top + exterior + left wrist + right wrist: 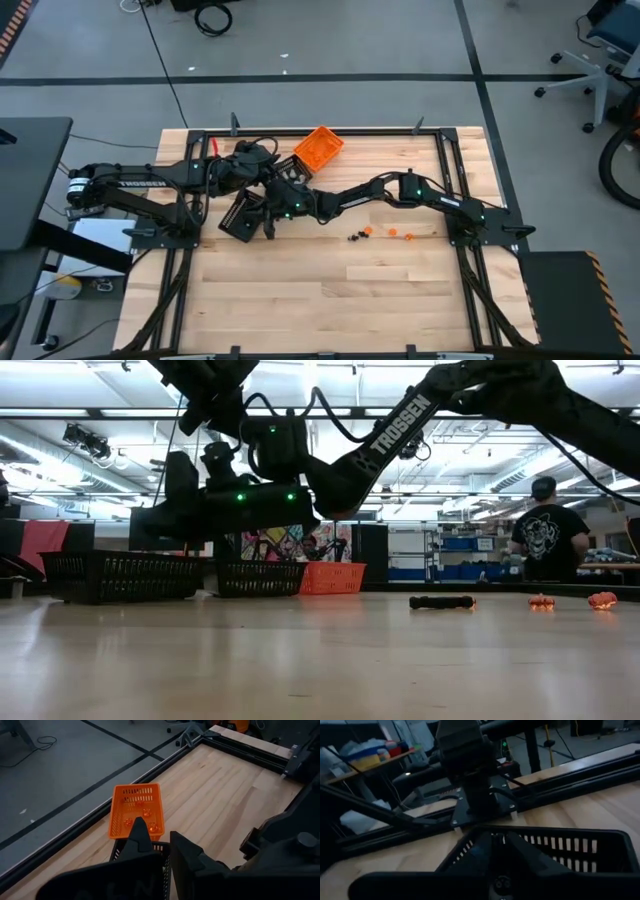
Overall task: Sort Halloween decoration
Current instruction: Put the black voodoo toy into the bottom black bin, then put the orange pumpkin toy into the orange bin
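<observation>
Small Halloween trinkets lie loose on the wood right of centre: a black one (pixel 355 237) (pixel 440 601) and orange ones (pixel 392 232) (pixel 541 601). More orange ones sit in the orange tray (pixel 136 810) (pixel 318 150) at the far edge. My right gripper (pixel 265 212) (pixel 492 842) reaches level across the table over the rim of a black tray (pixel 238 218) (pixel 570 840), fingers together. My left gripper (pixel 272 165) (pixel 157 834) hangs shut and bare above a second black tray (pixel 290 172), pointing toward the orange tray. My right gripper has its fingertips close together over the black tray's rim. They show dark against the dark tray, so I cannot tell whether something small sits between them or whether they touch the tray.
The two black trays (pixel 120 575) (pixel 260 575) and the orange tray (pixel 330 577) stand close together at the far left, under both arms. A black metal frame (pixel 440 140) runs around the table. Bare wood spreads toward the near edge. A person (pixel 548 530) stands in the room beyond.
</observation>
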